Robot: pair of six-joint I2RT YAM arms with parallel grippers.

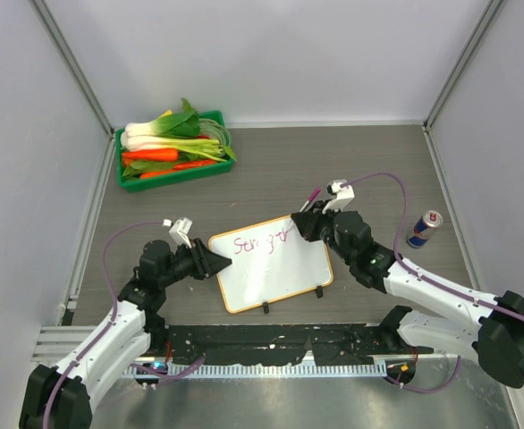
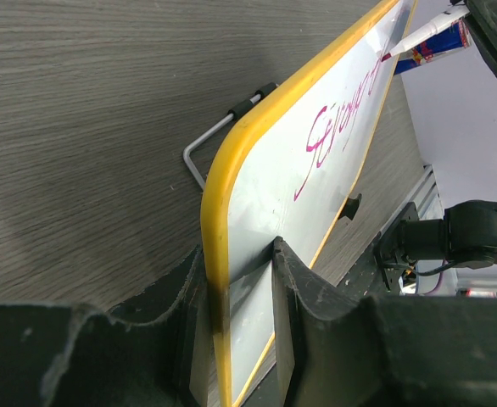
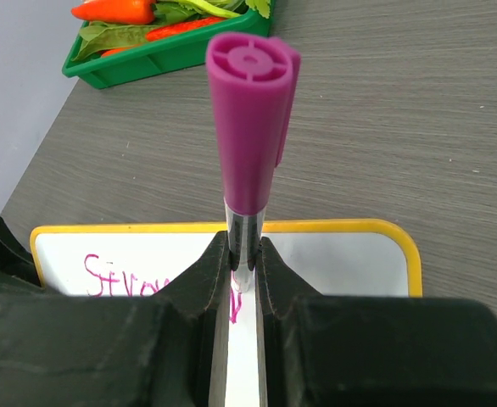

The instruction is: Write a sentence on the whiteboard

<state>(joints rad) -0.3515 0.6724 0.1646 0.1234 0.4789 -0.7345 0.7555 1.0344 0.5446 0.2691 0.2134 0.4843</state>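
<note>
The whiteboard (image 1: 275,268) with its orange-yellow frame stands at a slant on the table in the top view; it also shows in the left wrist view (image 2: 316,161) and the right wrist view (image 3: 333,254). One line of pink writing (image 1: 260,242) beginning "Strength" runs along its far edge. My left gripper (image 1: 215,263) is shut on the board's left edge (image 2: 217,280). My right gripper (image 1: 300,223) is shut on a marker with a magenta cap (image 3: 250,127), its tip down on the board at the end of the writing (image 3: 236,305).
A green tray (image 1: 204,172) of vegetables stands at the back left. A blue and red drink can (image 1: 425,229) stands at the right. White walls enclose the table on three sides. A metal rail runs along the near edge.
</note>
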